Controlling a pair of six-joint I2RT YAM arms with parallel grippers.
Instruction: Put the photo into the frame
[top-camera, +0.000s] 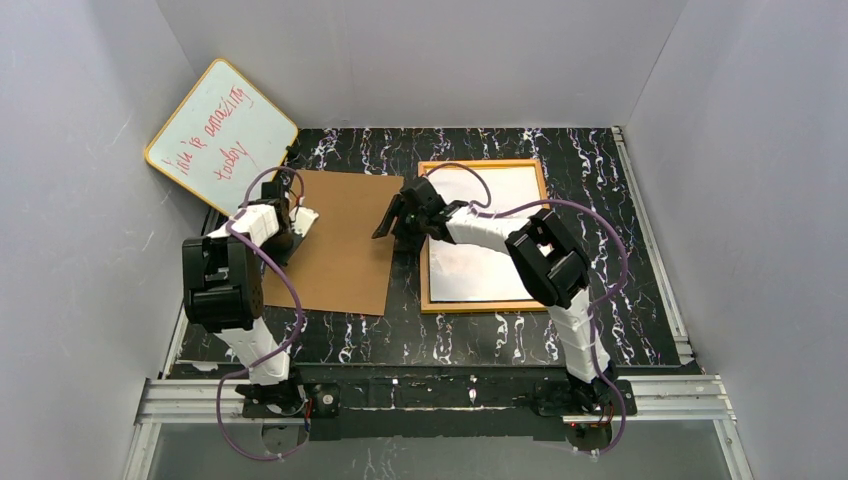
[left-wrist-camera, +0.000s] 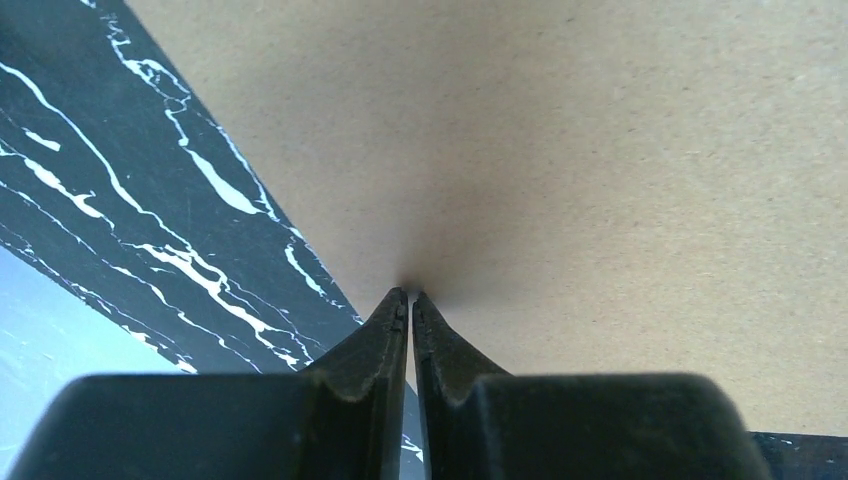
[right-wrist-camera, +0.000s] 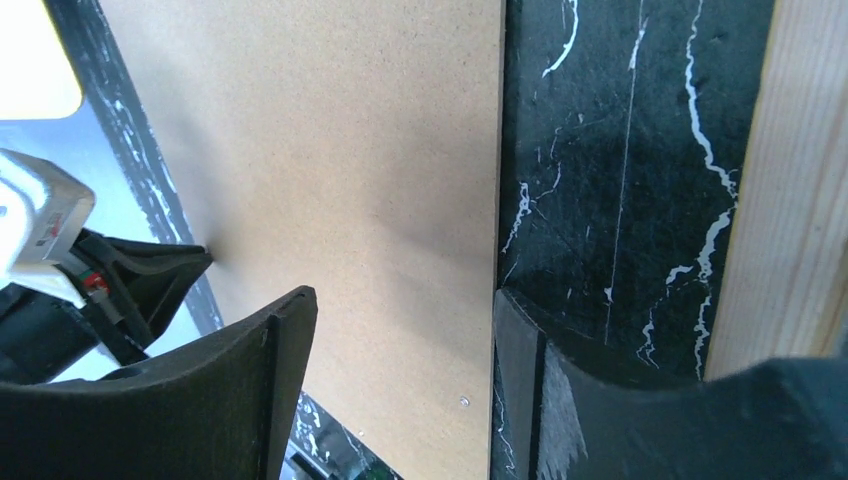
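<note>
The frame (top-camera: 483, 306) lies flat at the right with its orange-brown rim up; its wooden rim also shows in the right wrist view (right-wrist-camera: 790, 200). A white-grey surface (top-camera: 480, 260) fills its opening; I cannot tell whether it is the photo's back or the glass. No printed picture shows. A plain brown backing board (top-camera: 340, 250) lies left of the frame. My left gripper (left-wrist-camera: 409, 296) is shut, its tips against the board (left-wrist-camera: 600, 150) at its left edge. My right gripper (right-wrist-camera: 402, 300) is open and straddles the board's right edge (right-wrist-camera: 350, 150), one finger over the board, one over the table.
A yellow-rimmed whiteboard (top-camera: 222, 135) with red handwriting leans in the back left corner. Grey walls close in the black marbled table (top-camera: 600, 200) on three sides. A narrow strip of table separates board and frame. A metal rail (top-camera: 450, 395) runs along the near edge.
</note>
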